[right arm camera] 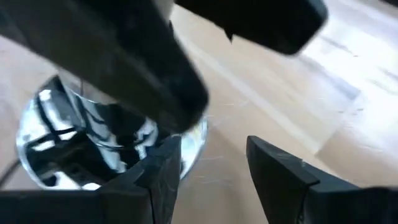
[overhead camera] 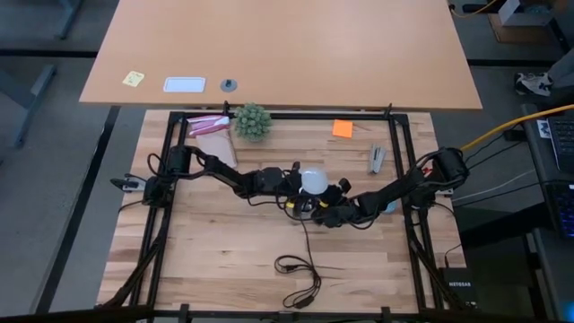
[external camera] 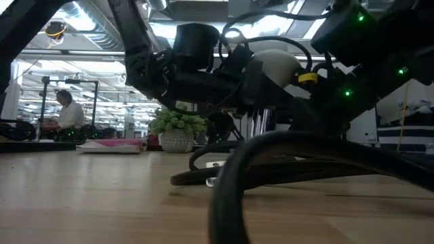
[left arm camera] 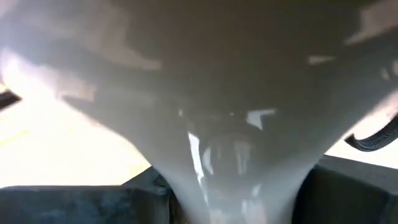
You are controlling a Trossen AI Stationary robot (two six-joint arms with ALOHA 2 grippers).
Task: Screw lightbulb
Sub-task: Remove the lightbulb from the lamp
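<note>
Lightbulb (left arm camera: 205, 93) blurred, filling the left wrist frame and cut by its top edge, socket disc (right arm camera: 74, 146) half hidden behind a dark blurred arm, cord (external camera: 271, 166) blurred across the low view's foreground, left gripper fingertips hidden under the bulb in the high view

Tan desk (overhead camera: 278, 45) behind the table, seated person (external camera: 66, 110), bright ceiling lights (external camera: 81, 24)

The lightbulb (overhead camera: 313, 180) is frosted white, and under it the socket disc (right arm camera: 93, 143) is mirror-silver with a black cord (overhead camera: 300, 269) trailing off. Behind the lightbulb stand a green plant (overhead camera: 252, 120) in a pale pot, a pink packet (overhead camera: 208, 125) and an orange note (overhead camera: 342, 128), all on the blond striped wood table (overhead camera: 224, 269). Beyond them lie a yellow note (overhead camera: 134, 79) and a white card (overhead camera: 184, 85).
</note>
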